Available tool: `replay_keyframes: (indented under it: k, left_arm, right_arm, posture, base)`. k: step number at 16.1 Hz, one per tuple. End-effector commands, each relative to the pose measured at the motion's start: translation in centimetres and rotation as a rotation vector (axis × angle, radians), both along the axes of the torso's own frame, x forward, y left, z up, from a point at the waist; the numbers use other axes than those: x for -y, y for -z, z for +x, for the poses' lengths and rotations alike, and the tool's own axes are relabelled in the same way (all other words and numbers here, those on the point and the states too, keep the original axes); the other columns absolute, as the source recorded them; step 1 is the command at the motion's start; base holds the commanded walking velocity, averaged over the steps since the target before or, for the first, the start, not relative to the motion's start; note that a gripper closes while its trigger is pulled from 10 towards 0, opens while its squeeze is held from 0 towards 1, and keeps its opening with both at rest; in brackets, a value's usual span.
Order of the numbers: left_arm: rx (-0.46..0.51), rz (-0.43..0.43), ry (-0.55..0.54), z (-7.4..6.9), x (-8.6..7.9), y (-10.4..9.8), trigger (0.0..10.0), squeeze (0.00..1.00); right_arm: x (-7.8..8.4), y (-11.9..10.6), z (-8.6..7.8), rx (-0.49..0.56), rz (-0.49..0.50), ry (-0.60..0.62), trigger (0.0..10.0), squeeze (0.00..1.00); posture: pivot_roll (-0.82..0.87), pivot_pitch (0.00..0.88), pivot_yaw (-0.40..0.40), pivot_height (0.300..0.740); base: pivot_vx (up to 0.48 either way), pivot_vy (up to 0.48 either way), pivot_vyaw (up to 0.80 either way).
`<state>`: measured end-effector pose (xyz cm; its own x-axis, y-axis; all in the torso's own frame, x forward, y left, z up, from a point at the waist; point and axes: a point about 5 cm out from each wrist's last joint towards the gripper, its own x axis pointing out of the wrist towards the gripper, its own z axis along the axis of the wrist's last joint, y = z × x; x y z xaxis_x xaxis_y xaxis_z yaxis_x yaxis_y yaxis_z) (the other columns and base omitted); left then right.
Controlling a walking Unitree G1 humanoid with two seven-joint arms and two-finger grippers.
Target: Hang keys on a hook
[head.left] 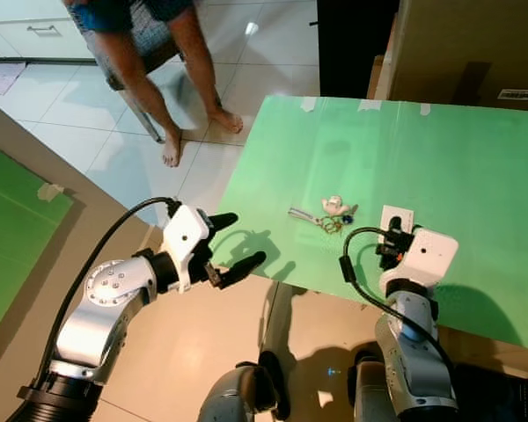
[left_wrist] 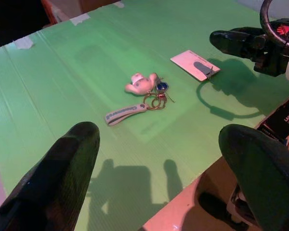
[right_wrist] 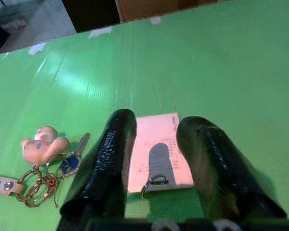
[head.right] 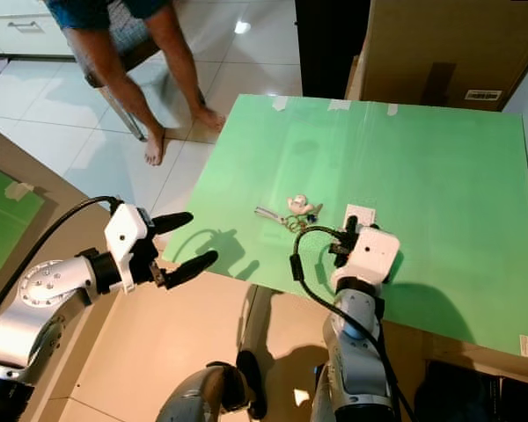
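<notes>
A bunch of keys (head.left: 328, 214) with a pale figure charm, a strap and a blue key lies flat on the green table (head.left: 458, 149), near its front edge. Just to its right lies a white plate (right_wrist: 156, 144) with a small metal hook (right_wrist: 154, 182) at its near end. My right gripper (right_wrist: 159, 122) hovers low over this plate, open, with one finger on each side of it. My left gripper (head.left: 250, 236) is open and holds nothing. It hangs off the table's front left corner, pointing toward the keys (left_wrist: 144, 94).
A person (head.left: 158, 53) sits on a chair at the back left, bare feet on the tiled floor. A cardboard box (head.left: 466, 48) stands behind the table's far right. Another green surface (head.left: 9, 229) lies at the left. A dark carton (left_wrist: 284, 118) sits below the table edge.
</notes>
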<state>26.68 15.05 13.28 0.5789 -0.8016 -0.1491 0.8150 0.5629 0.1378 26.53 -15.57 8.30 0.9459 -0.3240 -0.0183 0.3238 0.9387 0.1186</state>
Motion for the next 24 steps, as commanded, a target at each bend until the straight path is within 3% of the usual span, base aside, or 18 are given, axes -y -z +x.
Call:
replay_keyframes:
  k: [1, 7, 14, 19, 24]
  left_arm:
    - [-0.016, 0.023, -0.009, -0.2, -0.5, 0.4, 10.0, 0.0]
    - [-0.013, 0.035, -0.005, -0.3, -0.8, 0.1, 10.0, 0.0]
    - [-0.006, 0.038, 0.002, -0.1, -0.8, -0.3, 10.0, 0.0]
    - [-0.008, 0.035, 0.001, -0.2, -0.7, -0.3, 10.0, 0.0]
    - [-0.011, 0.034, -0.006, -0.3, -0.7, -0.2, 10.0, 0.0]
  right_arm:
    - [-2.0, 1.2, -0.3, -0.055, 0.14, 0.007, 10.0, 0.0]
    - [-1.8, 1.7, 0.3, -0.064, 0.259, 0.043, 10.0, 0.0]
    - [-1.9, 1.2, 1.3, -0.044, 0.26, 0.017, 10.0, 0.0]
    - [-2.1, 1.8, 1.6, -0.099, 0.24, 0.005, 10.0, 0.0]
    - [-2.1, 2.3, 1.8, -0.118, 0.28, 0.008, 10.0, 0.0]
  posture:
    - [-0.13, 0.264, 0.238, 0.74]
    - [-0.12, 0.273, 0.256, 0.74]
    - [-0.12, 0.272, 0.264, 0.74]
    - [-0.12, 0.276, 0.255, 0.74]
    - [-0.11, 0.285, 0.255, 0.74]
  base:
    - [0.0, 0.0, 0.0]
    - [0.0, 0.0, 0.0]
    - [0.0, 0.0, 0.0]
    - [0.0, 0.0, 0.0]
    - [0.0, 0.0, 0.0]
